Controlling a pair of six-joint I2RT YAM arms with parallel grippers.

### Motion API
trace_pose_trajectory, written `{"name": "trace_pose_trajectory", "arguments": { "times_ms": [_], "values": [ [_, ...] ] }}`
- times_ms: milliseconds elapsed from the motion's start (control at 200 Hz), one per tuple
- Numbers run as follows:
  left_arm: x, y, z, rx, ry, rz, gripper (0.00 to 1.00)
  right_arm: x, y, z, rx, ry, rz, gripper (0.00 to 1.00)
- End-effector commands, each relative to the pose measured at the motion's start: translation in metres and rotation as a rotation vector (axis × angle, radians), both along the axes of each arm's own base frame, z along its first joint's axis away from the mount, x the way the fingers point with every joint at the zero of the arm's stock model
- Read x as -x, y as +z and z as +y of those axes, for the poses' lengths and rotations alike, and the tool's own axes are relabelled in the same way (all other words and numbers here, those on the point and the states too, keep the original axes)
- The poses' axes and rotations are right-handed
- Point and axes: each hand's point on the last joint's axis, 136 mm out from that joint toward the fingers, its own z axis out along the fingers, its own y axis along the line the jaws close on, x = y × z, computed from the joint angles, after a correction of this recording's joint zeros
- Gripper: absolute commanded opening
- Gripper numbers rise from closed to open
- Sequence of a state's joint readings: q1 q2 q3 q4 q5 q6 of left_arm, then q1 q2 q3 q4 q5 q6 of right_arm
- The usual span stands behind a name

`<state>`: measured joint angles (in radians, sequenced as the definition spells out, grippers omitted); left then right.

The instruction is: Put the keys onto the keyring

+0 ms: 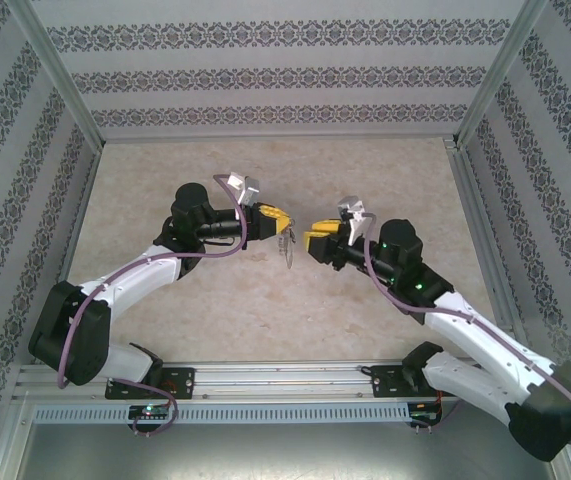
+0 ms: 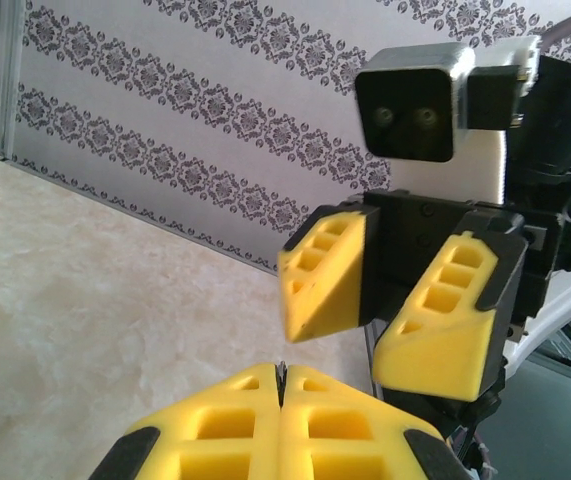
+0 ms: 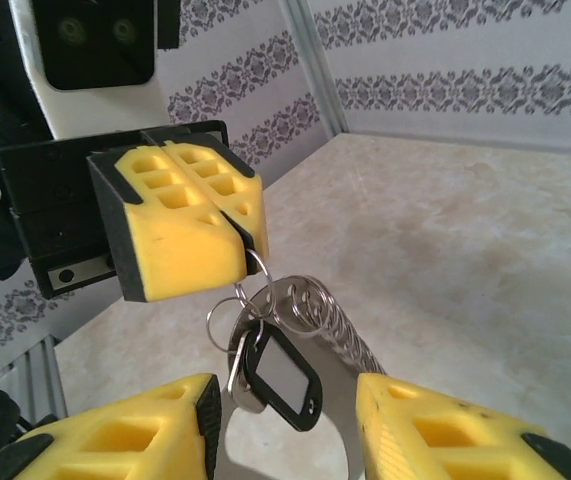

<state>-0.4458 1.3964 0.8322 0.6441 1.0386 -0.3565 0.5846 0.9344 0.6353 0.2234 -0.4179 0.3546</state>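
Note:
The keyring, a flat grey metal loop with a row of small rings along one side, hangs above the table. My left gripper is shut on a small split ring at its top. A black-framed key tag with a silver key behind it dangles from those rings, against the loop. My right gripper is open, its yellow fingers on either side of the hanging bunch without touching it. From above, the left gripper and right gripper face each other over mid-table with the keyring between them. In the left wrist view my left gripper is pressed shut, facing the open right gripper.
The beige marble-patterned table is walled in by patterned panels on three sides, with aluminium posts at the corners. A metal rail carrying both arm bases runs along the near edge.

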Motion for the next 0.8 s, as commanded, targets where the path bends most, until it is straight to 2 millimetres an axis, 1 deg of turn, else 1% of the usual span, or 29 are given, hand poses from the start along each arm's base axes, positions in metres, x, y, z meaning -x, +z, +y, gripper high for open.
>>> {"name": "trace_pose_trajectory", "arguments": {
  "times_ms": [0, 110, 360, 470, 704, 794],
  "values": [
    [0.007, 0.015, -0.003, 0.039, -0.032, -0.053, 0.0, -0.001, 0.034, 0.011, -0.096, 0.051, -0.04, 0.4],
    [0.007, 0.015, -0.003, 0.039, -0.032, -0.049, 0.0, -0.004, 0.036, 0.017, -0.116, 0.074, -0.031, 0.4],
    [0.006, 0.013, -0.003, 0.042, -0.033, -0.043, 0.0, -0.003, 0.041, 0.023, -0.148, 0.109, -0.024, 0.39],
    [0.006, 0.013, -0.004, 0.043, -0.033, -0.042, 0.0, -0.005, 0.039, 0.026, -0.152, 0.119, -0.016, 0.39],
    [0.006, 0.015, -0.004, 0.047, -0.036, -0.042, 0.0, -0.008, 0.037, 0.027, -0.158, 0.119, -0.009, 0.34],
    [0.006, 0.015, -0.004, 0.046, -0.036, -0.041, 0.0, -0.009, 0.037, 0.028, -0.162, 0.12, -0.009, 0.3]
  ]
}}
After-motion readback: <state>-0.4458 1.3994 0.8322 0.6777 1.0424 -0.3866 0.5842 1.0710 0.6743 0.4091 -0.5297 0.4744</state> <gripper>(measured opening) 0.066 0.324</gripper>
